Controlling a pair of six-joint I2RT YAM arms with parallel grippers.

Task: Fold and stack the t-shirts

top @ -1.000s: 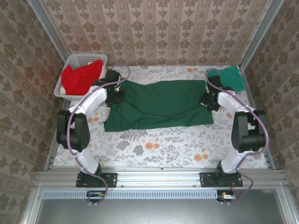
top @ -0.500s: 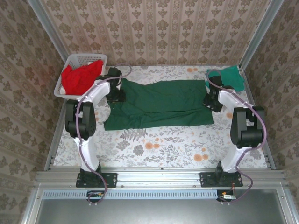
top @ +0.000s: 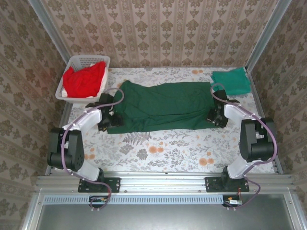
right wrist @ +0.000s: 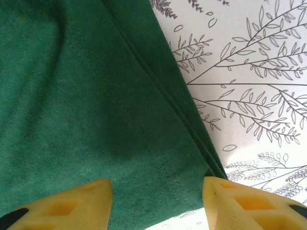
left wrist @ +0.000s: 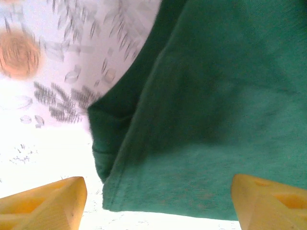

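Up top, the dark green t-shirt (top: 163, 106) lies spread across the bench (top: 163, 153), with the left gripper (top: 106, 121) and right gripper (top: 215, 117) at its near corners. Left wrist: jaws wide open over a shirt corner. Right wrist: jaws open too, hem between them.

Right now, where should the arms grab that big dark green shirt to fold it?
Probably at its two near corners, from above. The dark green shirt lies flat and stretched across the table, so only its edges offer a lip to pinch. The left gripper and right gripper hang open over those hemmed corners.
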